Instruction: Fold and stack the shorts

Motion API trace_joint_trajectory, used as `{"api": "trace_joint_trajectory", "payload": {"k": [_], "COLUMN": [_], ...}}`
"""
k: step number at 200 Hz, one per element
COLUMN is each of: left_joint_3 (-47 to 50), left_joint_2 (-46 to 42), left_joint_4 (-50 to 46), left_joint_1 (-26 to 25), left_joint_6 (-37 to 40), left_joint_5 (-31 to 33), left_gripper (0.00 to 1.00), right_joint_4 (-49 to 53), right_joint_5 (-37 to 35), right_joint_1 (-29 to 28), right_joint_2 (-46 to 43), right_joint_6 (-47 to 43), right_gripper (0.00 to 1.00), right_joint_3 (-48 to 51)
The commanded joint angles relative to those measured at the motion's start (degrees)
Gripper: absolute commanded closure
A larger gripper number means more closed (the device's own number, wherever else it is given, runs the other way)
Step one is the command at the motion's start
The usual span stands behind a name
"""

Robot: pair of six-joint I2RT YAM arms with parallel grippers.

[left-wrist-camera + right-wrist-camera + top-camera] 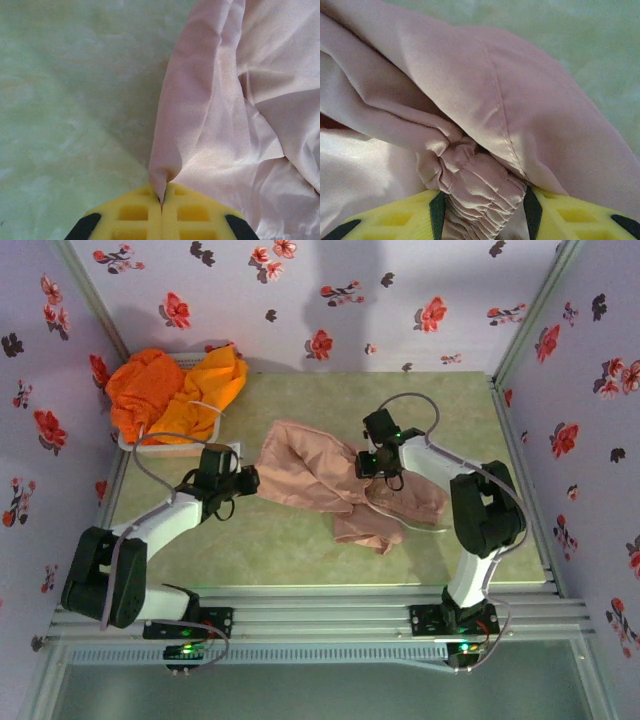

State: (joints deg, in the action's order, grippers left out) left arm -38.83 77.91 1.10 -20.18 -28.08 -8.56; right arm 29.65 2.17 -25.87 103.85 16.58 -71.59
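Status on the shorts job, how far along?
Done: nothing folded or stacked yet. In hand: the pink shorts lie crumpled on the table, left tool shut on one thin edge, right tool closing on the bunched waistband. Left: fold these, then the two orange shorts heaped in the basket.

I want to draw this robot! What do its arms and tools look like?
The left arm and right arm are white tubes with black joints. Grey cables loop off them. The left tool and right tool have gridded yellow fingers with black trim. Green lights dot the bases.
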Motion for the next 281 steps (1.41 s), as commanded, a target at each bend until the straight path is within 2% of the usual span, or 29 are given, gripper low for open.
{"api": "trace_joint_trajectory", "payload": {"k": [1, 38, 83, 100, 142, 166, 214, 241, 281], "left_joint_3": [0.54, 0.72, 0.68, 0.44, -5.66, -15.06, -40.88, -55.72, -76.57], "left_joint_2": [0.92, 1.37, 1.54, 1.46, -1.34, -3.14, -3.25, -2.13, 0.49], "left_joint_4": [0.57, 1.01, 1.18, 1.18, -3.79, -10.9, -23.88, -29.44, -36.96], "left_joint_1": [0.58, 0.59, 0.54, 0.55, 0.63, 1.3, 5.77, 7.76, 9.85], "left_joint_6": [0.32, 0.15, 0.23, 0.21, 2.91, 7.15, 13.55, 16.12, 18.05], "left_joint_5": [0.87, 0.82, 0.82, 0.81, 1.19, 3.02, 4.54, 5.16, 6.02], "left_gripper": [1.0, 1.0, 1.0, 1.0, 1.0, 1.0, 1.0, 1.0, 1.0], "right_joint_4": [-1.48, -1.56, -2.91, -3.1, -1.15, -0.12, -2.34, -5.21, -9.8], "right_joint_5": [0.88, 2.75, 3.31, 3.53, -0.37, -3.72, -6.4, -3.75, 5.51], "right_joint_1": [0.25, 0.29, 0.55, 0.67, 1.22, 1.66, 2.57, 2.53, 1.72], "right_joint_2": [1.39, 3.01, 3.69, 3.4, -3.21, -10.43, -24.83, -31.72, -39.57], "right_joint_6": [-1.09, -1.55, -1.55, -1.55, -4.08, -6.56, -10.12, -11.36, -9.49], "right_gripper": [0.52, 0.57, 0.84, 1.0, 1.0, 1.0, 1.0, 1.0, 1.0], "right_joint_3": [-2.36, -3.17, -2.4, -2.46, -5.65, -10.0, -18.89, -22.97, -26.42]}}
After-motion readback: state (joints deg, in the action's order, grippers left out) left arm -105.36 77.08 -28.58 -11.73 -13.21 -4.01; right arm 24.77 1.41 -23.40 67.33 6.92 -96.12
